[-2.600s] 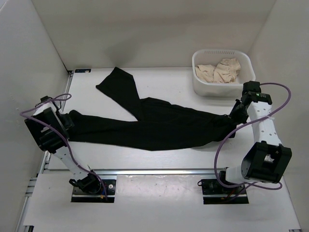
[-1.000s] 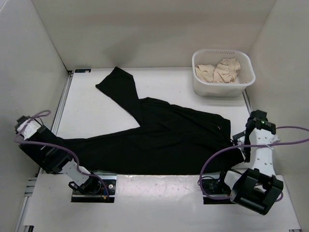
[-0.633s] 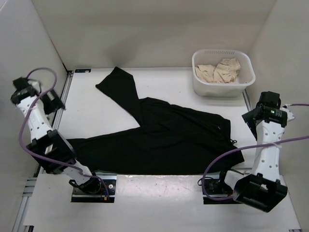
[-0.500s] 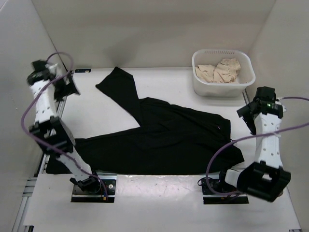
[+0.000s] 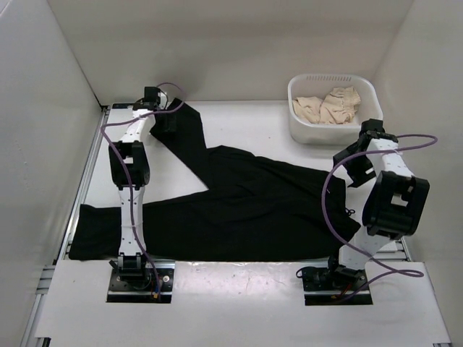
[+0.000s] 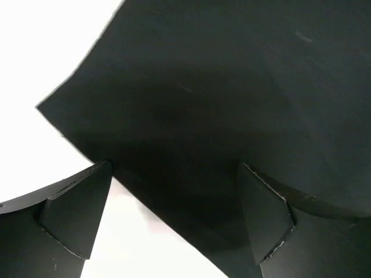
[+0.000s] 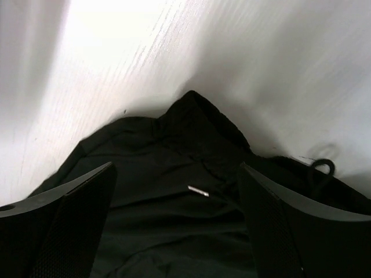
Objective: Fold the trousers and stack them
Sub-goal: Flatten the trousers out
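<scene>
**Black soft-fabric long trousers spread unfolded**

They are laid across the white table, one leg angled far-left. The left claw is held wide over that leg's hem, the right claw wide above the waistband. Limp, light cloth is expected; hem and waist corners are judged the best holds.
</scene>
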